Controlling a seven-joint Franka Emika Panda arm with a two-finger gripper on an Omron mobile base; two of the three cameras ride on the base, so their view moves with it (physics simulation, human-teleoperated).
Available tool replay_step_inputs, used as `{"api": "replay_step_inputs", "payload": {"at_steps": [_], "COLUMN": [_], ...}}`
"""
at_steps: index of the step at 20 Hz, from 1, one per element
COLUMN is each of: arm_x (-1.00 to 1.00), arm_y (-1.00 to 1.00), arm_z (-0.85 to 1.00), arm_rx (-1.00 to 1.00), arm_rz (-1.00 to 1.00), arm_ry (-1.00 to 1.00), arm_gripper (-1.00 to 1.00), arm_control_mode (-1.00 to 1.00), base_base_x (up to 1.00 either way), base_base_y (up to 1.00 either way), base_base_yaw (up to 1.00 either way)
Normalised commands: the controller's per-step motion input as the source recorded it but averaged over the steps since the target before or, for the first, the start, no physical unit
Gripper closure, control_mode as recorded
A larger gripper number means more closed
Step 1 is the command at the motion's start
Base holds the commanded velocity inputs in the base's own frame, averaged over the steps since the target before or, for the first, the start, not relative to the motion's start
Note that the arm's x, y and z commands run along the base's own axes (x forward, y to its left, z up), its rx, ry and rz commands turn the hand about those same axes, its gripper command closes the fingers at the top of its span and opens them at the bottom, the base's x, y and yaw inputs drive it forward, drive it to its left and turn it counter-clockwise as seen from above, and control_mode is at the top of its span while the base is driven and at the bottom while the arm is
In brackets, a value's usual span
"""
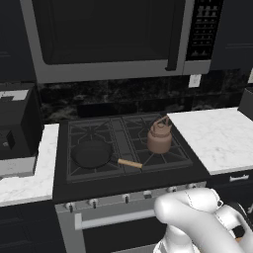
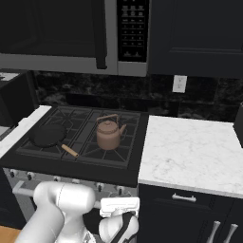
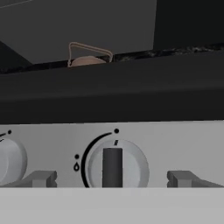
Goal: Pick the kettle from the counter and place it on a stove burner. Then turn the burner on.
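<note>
On the stove burner [image 1: 157,148] at the cooktop's right front: kettle [image 1: 159,136] upright, beside the black frying pan [image 1: 92,153], off the marble worktop [image 1: 217,136]. Low before the stove front, facing a round knob [image 3: 113,166]: jaws released, set either side of it

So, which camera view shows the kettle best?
The right base view: the kettle shows whole on the stove burner, with handle and spout clear. The left base view also shows it whole, spout less clear. The hand view shows just its handle and top above the stove's front edge.
</note>
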Motion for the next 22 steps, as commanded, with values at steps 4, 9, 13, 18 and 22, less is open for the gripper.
{"api": "replay_step_inputs", "payload": {"at_steps": [4, 9, 13, 18, 22], "arm_x": [0.0, 0.0, 0.0, 0.0, 0.0], "arm_y": [0.0, 0.0, 0.0, 0.0, 0.0], "arm_z": [0.0, 0.05, 0.0, 0.0, 0.0], "arm_rx": [0.0, 0.0, 0.0, 0.0, 0.0], "arm_rz": [0.0, 0.0, 0.0, 0.0, 0.0], "arm_ry": [0.0, 0.0, 0.0, 0.0, 0.0], "arm_gripper": [-1.0, -1.0, -1.0, 1.0, 1.0], "arm_control_mode": [-1.0, -1.0, -1.0, -1.0, -1.0], "base_base_x": [0.0, 0.0, 0.0, 0.0, 0.0], "base_base_y": [0.0, 0.0, 0.0, 0.0, 0.0], "base_base_yaw": [0.0, 0.0, 0.0, 0.0, 0.0]}}
